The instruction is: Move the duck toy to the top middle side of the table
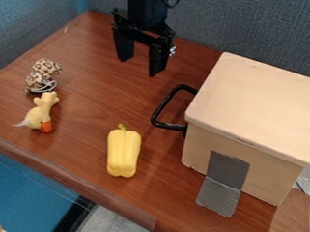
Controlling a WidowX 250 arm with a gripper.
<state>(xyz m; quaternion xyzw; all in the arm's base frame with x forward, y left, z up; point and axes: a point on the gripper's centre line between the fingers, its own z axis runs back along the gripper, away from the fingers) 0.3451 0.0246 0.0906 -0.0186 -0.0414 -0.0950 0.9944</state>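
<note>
Here's the pincer [141,65] at top centre, spread and empty, presumably to receive the duck [40,115] lying at left, awaiting its lift!

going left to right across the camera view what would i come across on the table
Duck toy → yellow pepper → black handle → box with a pale lid

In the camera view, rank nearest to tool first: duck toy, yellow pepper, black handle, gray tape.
1. Black handle, right.
2. Yellow pepper, lower middle.
3. Duck toy, left.
4. Gray tape, lower right.
</note>
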